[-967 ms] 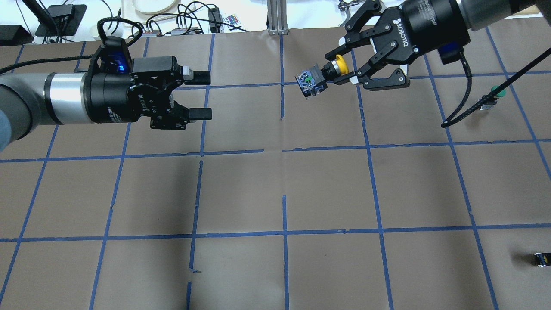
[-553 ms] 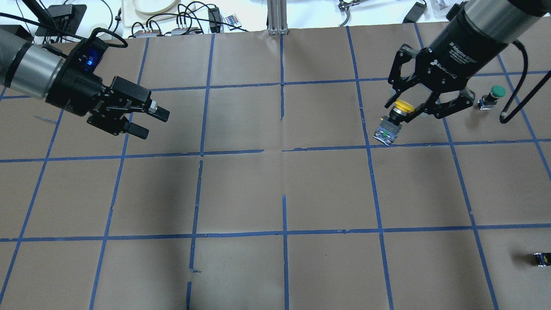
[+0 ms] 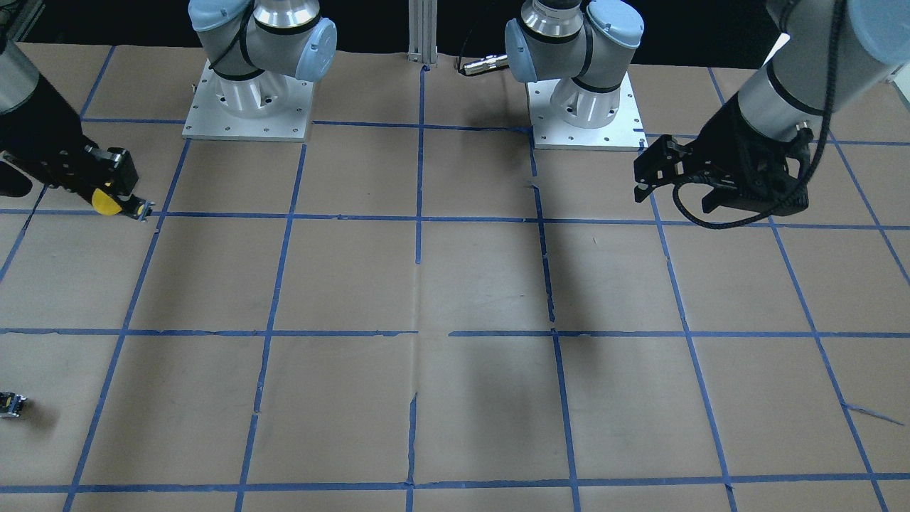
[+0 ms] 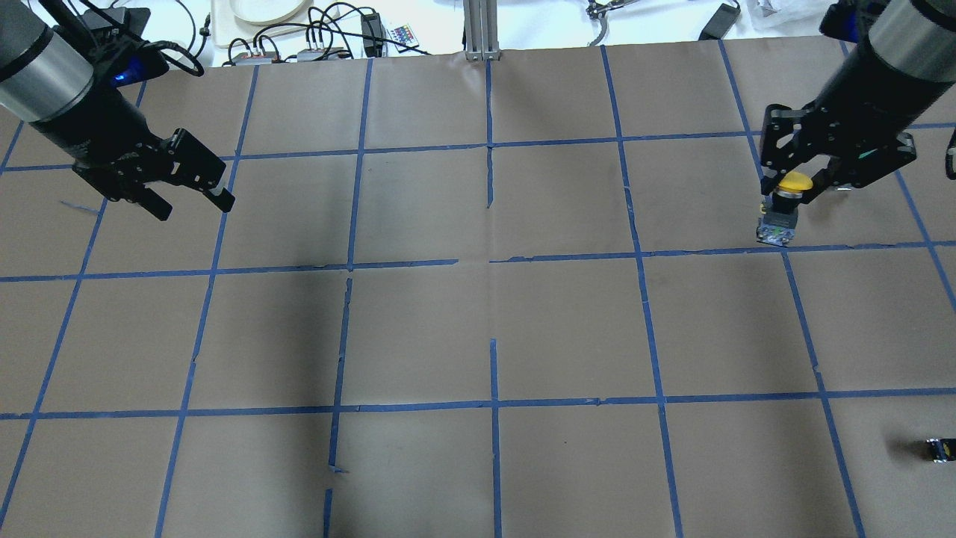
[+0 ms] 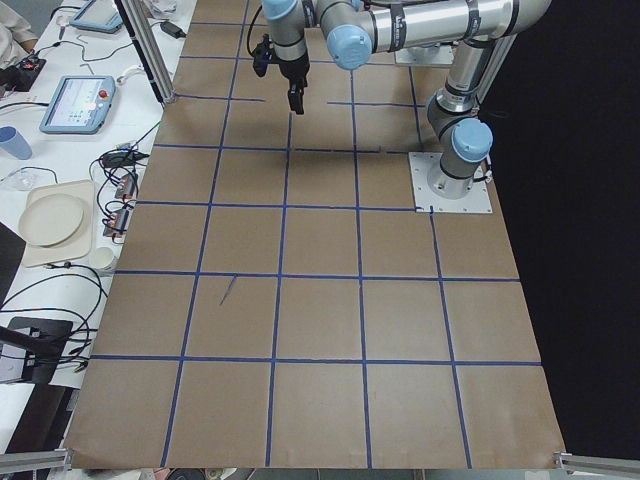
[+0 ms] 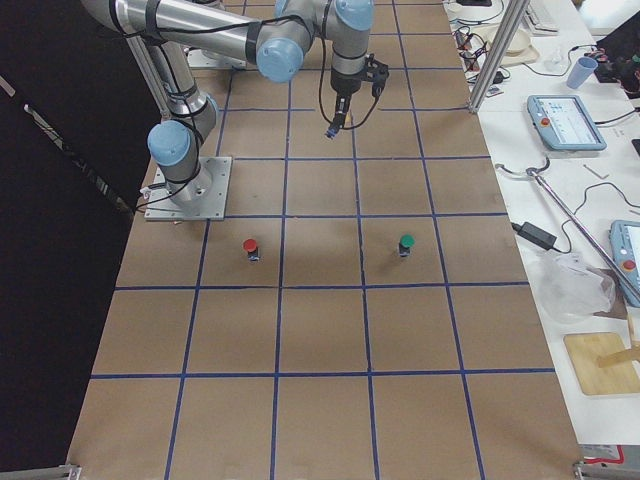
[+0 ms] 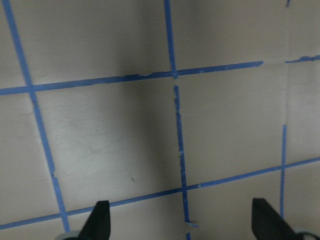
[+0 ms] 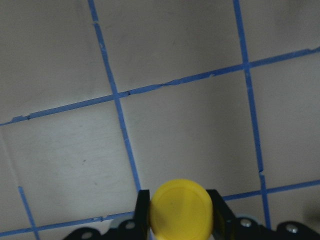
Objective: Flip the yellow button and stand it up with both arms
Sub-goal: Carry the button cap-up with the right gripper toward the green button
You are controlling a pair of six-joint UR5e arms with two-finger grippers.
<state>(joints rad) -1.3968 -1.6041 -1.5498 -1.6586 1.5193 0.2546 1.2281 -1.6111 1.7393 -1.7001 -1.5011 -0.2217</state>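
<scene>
My right gripper (image 4: 786, 196) is shut on the yellow button (image 4: 792, 182) just under its cap. The button hangs cap up, with its grey-black body (image 4: 776, 226) pointing down at the paper by a blue tape line. The body hangs clear of the paper. In the right wrist view the yellow cap (image 8: 181, 207) fills the space between the fingers (image 8: 143, 209). In the front-facing view the right gripper (image 3: 117, 199) and the button (image 3: 106, 203) are at the left edge. My left gripper (image 4: 193, 202) is open and empty at the far left, also seen in the left wrist view (image 7: 182, 225).
A green button (image 6: 405, 243) and a red button (image 6: 250, 246) stand on the right part of the table. The red button's dark body shows at the near right edge. Cables and clutter (image 4: 299, 37) lie beyond the far edge. The base plates (image 3: 206, 128) are on the robot's side.
My right gripper carried the yellow button from the far middle to the right and turned it from sideways to cap up. My left gripper drew back to the far left, still open.
</scene>
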